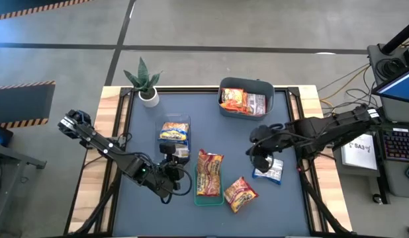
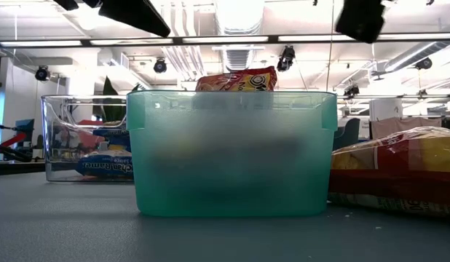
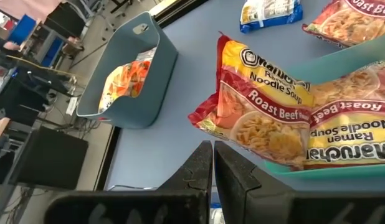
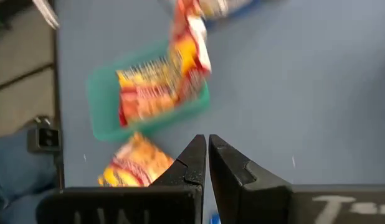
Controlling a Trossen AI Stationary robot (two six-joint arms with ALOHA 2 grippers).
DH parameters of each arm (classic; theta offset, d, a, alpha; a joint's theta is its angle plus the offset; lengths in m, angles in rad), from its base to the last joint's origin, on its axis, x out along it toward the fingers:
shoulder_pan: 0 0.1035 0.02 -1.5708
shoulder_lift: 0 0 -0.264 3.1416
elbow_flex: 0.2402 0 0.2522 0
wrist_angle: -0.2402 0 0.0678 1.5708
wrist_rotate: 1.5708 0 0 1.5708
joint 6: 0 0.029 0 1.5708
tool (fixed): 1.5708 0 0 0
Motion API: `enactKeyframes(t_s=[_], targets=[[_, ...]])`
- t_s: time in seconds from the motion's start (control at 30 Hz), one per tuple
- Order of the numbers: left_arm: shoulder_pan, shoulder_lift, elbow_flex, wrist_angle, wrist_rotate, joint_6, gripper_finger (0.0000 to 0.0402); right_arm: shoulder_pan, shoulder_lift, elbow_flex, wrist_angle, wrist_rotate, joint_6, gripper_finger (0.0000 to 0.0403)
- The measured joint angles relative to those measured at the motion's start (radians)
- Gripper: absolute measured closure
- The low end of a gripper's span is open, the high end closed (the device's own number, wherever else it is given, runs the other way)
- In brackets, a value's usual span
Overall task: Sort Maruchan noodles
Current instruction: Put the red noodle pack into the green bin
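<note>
Two hands, both pinched together empty: left hand [image 1: 173,166] beside green tray [image 1: 209,198], right hand [image 1: 259,158] above blue packet [image 1: 269,170].

The noodle packets [image 3: 267,106] are glossy printed plastic film, crinkled and shiny. The green tub [image 2: 232,153] is frosted translucent plastic, the clear box [image 2: 83,138] smooth see-through plastic, and the grey-blue bin [image 3: 127,74] matt plastic. The table [image 1: 310,198] has a matt dark-blue top with bare wood edges [image 1: 108,132].
</note>
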Motion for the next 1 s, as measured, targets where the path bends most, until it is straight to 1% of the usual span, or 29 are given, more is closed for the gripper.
enactKeyframes(t_s=[0.17,0.33,0.47,0.6,0.77,1.0], targets=[[0.003,-0.022,0.0,-0.035,-0.027,0.025,0.0402,0.0,0.087,0.057,-0.184,-0.041,0.038,0.0394],[0.017,-0.112,-0.025,-0.077,-0.031,0.011,0.0402,0.0,0.164,0.076,-0.298,-0.041,0.024,0.0394],[0.026,-0.188,-0.077,-0.046,-0.016,-0.055,0.0402,0.0,0.207,0.071,-0.304,-0.041,-0.013,0.0394],[0.036,-0.224,-0.155,0.05,-0.015,-0.129,0.0402,0.0,0.244,0.07,-0.305,-0.04,-0.071,0.0394],[0.038,-0.212,-0.198,0.188,-0.015,-0.135,0.0402,-0.003,0.278,0.072,-0.304,-0.04,-0.134,0.0394],[0.039,-0.17,-0.198,0.247,-0.022,-0.125,0.0402,-0.012,0.286,0.073,-0.331,-0.04,-0.154,0.0394]])
